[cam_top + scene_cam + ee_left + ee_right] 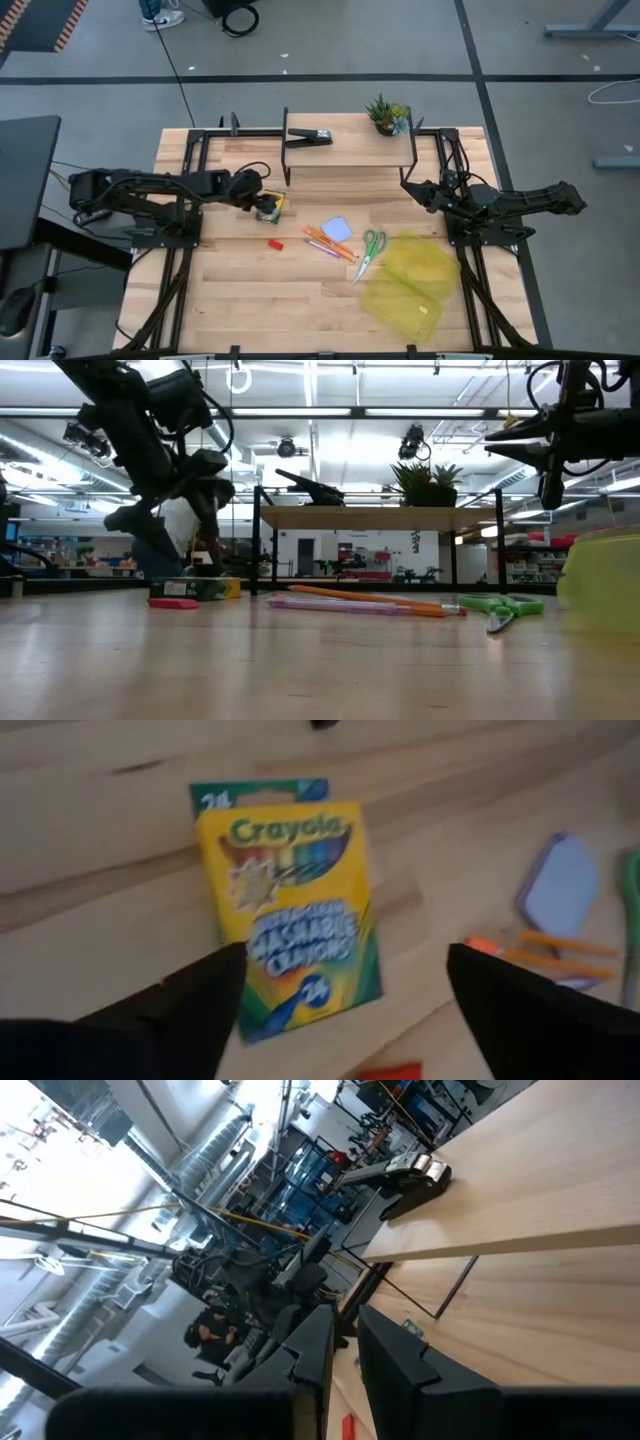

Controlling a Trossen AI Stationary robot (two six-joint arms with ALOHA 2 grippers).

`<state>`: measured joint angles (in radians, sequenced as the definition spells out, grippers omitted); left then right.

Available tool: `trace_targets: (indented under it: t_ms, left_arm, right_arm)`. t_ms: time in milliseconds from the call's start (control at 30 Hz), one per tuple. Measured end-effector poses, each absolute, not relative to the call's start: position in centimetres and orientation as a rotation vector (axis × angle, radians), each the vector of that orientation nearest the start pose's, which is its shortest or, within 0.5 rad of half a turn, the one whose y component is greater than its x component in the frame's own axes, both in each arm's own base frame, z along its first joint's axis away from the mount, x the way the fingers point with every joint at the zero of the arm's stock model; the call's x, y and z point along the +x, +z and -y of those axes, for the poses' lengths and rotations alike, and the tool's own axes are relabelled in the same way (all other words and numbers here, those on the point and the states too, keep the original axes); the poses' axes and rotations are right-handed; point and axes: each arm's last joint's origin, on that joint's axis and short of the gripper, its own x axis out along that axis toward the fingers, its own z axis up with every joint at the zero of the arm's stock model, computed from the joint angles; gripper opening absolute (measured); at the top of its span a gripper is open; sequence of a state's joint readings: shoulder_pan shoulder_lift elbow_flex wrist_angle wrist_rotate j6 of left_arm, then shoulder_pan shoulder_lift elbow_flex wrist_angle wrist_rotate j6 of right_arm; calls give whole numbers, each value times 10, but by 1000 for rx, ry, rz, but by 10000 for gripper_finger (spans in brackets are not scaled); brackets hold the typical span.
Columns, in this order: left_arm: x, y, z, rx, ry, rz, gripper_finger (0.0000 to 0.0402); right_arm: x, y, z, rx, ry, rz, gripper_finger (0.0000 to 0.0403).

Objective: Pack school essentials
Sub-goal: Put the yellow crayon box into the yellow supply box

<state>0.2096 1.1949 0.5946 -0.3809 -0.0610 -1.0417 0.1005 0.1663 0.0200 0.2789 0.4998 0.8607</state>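
Observation:
The yellow-green crayon box (pixel 270 207) (pixel 295 910) lies flat on the table. My left gripper (pixel 260 198) (pixel 345 960) hangs open just above it, one finger over each long side of the box. On the table in front of it lies the tiny red piece, and right of it lie the orange and pink pencils (pixel 330 243), the pale blue notepad (pixel 337 229) and the green-handled scissors (pixel 371 248). My right gripper (pixel 408 186) (pixel 345 1355) is shut and held high near the shelf's right leg, far from all of them.
A see-through yellow-green pouch (pixel 412 285) lies at the table's near right. A low wooden shelf (pixel 350 150) at the far edge carries the black stapler (pixel 310 135) and the potted plant (pixel 386 115). Bare wood shows at the near left.

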Motion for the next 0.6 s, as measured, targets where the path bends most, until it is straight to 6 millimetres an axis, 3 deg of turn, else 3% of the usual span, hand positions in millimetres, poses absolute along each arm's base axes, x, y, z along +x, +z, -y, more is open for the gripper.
trace_targets:
  t_ms: [133, 367, 600]
  left_arm:
    - [214, 180, -48, -1004, 800, -819, 395]
    - [236, 195, -43, -874, 874, -889, 386]
    - [258, 183, -40, -836, 919, -1020, 385]
  right_arm:
    - [105, 183, 3, 894, -321, 288, 57]
    - [105, 182, 3, 902, -323, 284, 57]
    - [106, 181, 3, 901, -327, 276, 57]
